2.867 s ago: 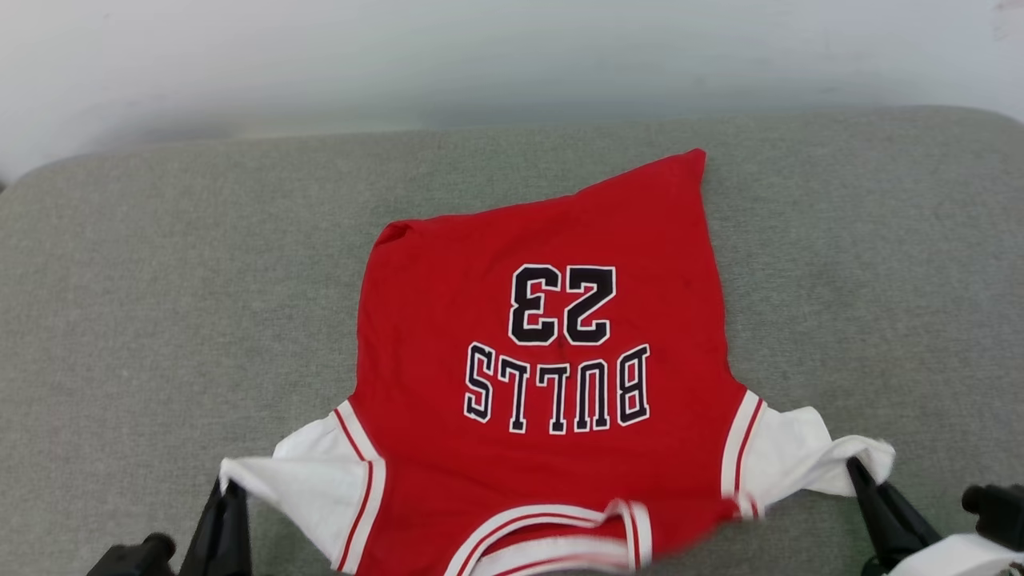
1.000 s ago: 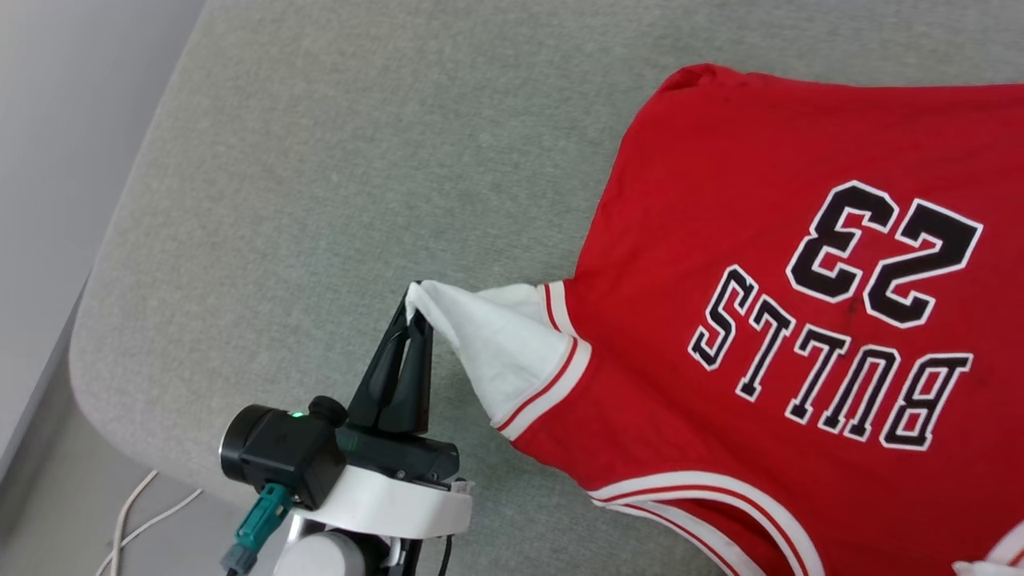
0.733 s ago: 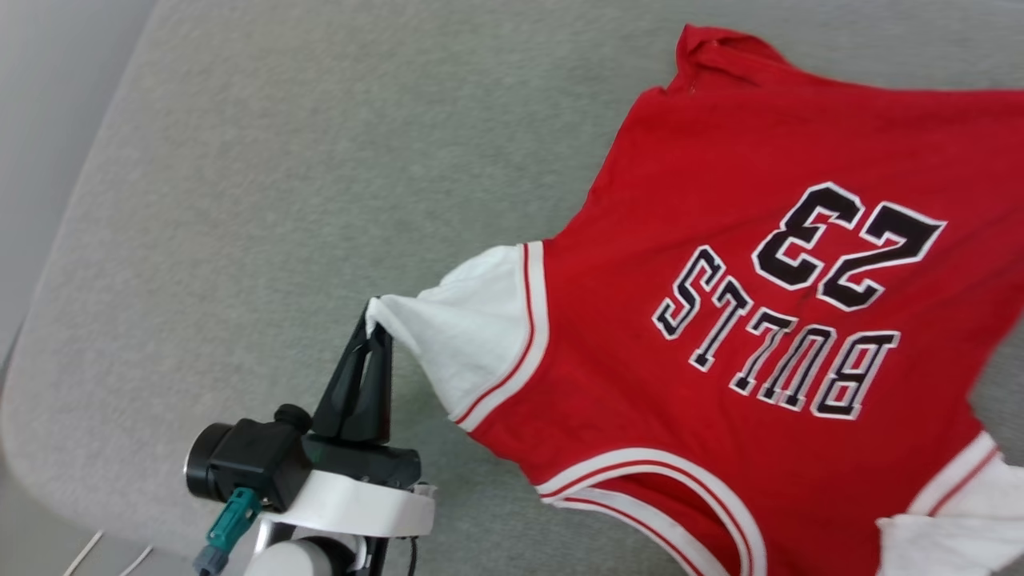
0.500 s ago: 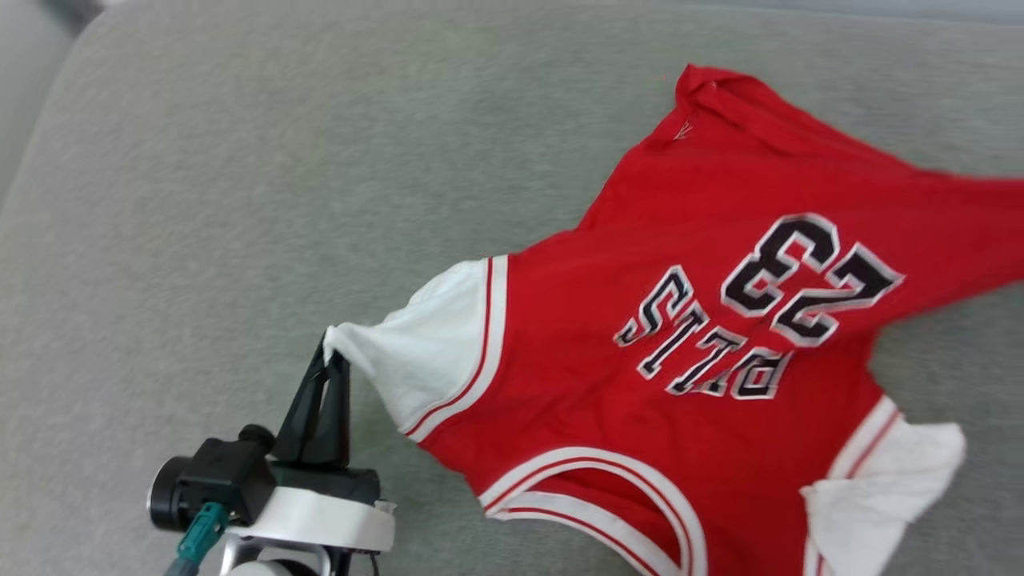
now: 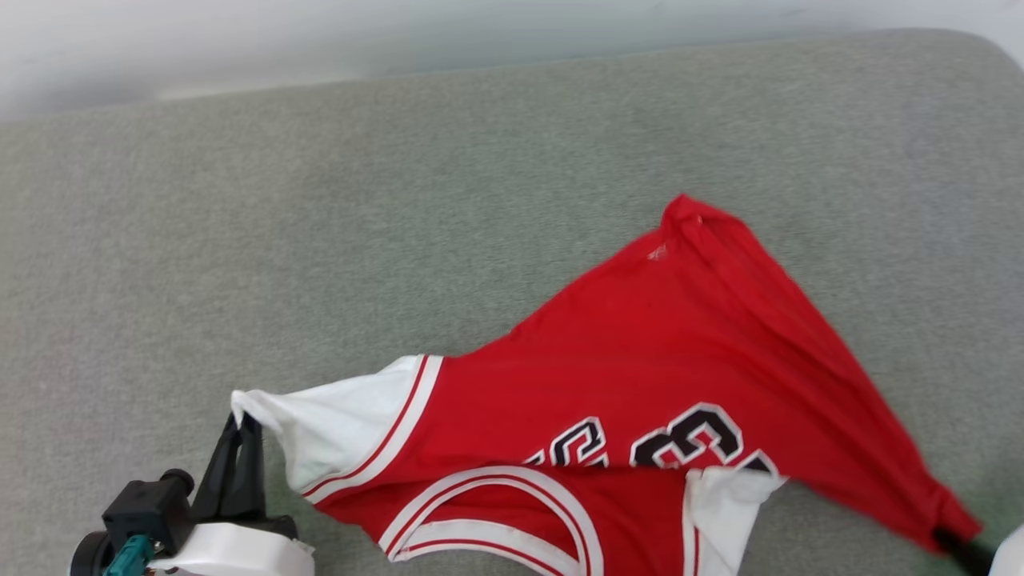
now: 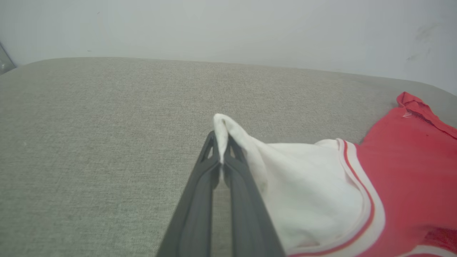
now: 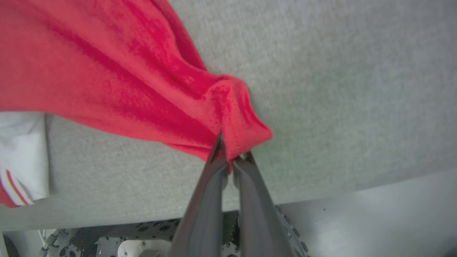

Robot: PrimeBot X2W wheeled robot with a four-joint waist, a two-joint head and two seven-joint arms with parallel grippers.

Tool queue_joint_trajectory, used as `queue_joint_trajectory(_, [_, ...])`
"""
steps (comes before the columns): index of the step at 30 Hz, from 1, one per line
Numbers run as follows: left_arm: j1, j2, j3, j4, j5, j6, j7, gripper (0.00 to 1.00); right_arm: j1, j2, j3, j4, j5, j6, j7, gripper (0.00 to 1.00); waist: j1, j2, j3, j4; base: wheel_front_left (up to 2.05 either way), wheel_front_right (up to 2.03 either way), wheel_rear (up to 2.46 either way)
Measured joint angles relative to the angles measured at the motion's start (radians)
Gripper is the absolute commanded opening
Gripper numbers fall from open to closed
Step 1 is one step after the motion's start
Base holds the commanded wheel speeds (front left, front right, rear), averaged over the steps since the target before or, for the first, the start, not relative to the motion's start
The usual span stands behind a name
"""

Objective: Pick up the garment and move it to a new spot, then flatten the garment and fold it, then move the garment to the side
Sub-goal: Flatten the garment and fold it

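Grey-green padded surface point(image 5: 400, 200), wide, flat, fine weave, far corner rounded at upper right of head view. Pale off-white wall point(image 5: 320, 40) right behind far edge, faint scuffs in left wrist view. Light grey floor point(image 7: 375, 214) below near edge. Light soft, even

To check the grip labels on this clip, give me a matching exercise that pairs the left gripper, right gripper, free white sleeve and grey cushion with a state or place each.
Things:
1. left gripper
2. right gripper
3. free white sleeve
4. grey cushion

States or places:
A. shut on a bunched red corner of the garment
B. lies beneath the garment
C. shut on the white sleeve tip
D. loose beside the striped collar, gripped by nothing

Pairs: 1-C; 2-A; 3-D; 4-B
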Motion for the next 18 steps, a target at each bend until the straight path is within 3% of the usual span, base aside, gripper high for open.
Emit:
queue_joint_trajectory(4, [0.015, 0.016, 0.018, -0.002, -0.009, 0.007, 0.019, 0.00, 0.088, 0.109, -0.018, -0.013, -0.002, 0.000, -0.010, 0.00, 0.0000, 0.0001, -0.019, -0.032, 0.00, 0.00, 0.00])
queue_joint_trajectory(5, [0.017, 0.018, 0.019, -0.004, -0.011, 0.007, 0.021, 0.00, 0.102, 0.128, -0.018, -0.014, -0.003, 0.000, -0.018, 0.44, 0.0000, 0.0000, -0.021, -0.035, 0.00, 0.00, 0.00])
queue_joint_trajectory(6, [0.020, 0.020, 0.021, -0.008, -0.013, 0.008, 0.023, 0.00, 0.114, 0.144, -0.020, -0.016, -0.008, 0.000, -0.035, 0.44, -0.0001, 0.0000, -0.023, -0.038, 0.00, 0.00, 0.00])
queue_joint_trajectory(7, [0.024, 0.021, 0.021, -0.010, -0.016, 0.010, 0.025, 0.00, 0.118, 0.161, -0.028, -0.017, -0.014, 0.000, -0.062, 1.00, -0.0001, 0.0000, -0.023, -0.039, 0.00, 0.00, 0.00])
queue_joint_trajectory(13, [0.028, 0.015, 0.005, -0.026, -0.016, 0.016, 0.032, 0.00, 0.034, 0.200, -0.069, -0.076, -0.072, 0.000, -0.464, 1.00, 0.0000, 0.0001, -0.011, -0.032, 0.00, 0.00, 0.00])
queue_joint_trajectory(18, [0.002, 0.003, -0.023, -0.045, -0.007, 0.017, 0.031, 0.00, -0.062, 0.157, -0.037, -0.017, -0.093, -0.001, -0.653, 1.00, 0.0000, 0.0000, 0.004, -0.007, 0.00, 0.00, 0.00])
